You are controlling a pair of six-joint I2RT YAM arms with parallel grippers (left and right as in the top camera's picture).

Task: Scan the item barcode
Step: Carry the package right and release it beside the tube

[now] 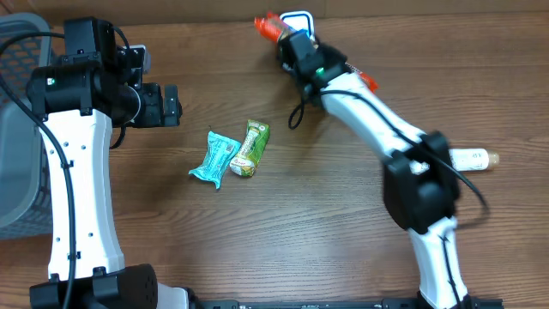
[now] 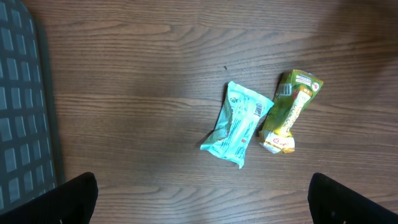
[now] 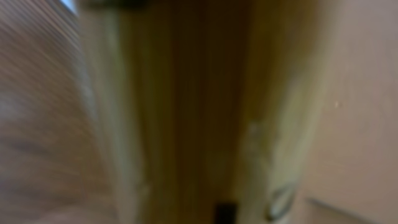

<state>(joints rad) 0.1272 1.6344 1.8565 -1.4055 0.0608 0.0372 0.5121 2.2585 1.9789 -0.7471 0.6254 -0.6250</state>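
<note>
We see a crinkled teal plastic packet (image 1: 214, 159), its barcode facing up, lying mid-surface. Just to its right lies a twisted green-and-yellow packet (image 1: 250, 148). The left jaws stand wide apart and empty, left of the packets and a little farther. The right jaws reach the far edge; their view is a blur, so we cannot tell their state. The brown surface (image 1: 300, 240) is matte wood-grain, with a grey gridded plastic basket (image 1: 17, 189) at its left.

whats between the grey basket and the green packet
The teal packet, close beside the green packet; otherwise bare table up to the grey basket. Clearest in the left wrist view.
</note>
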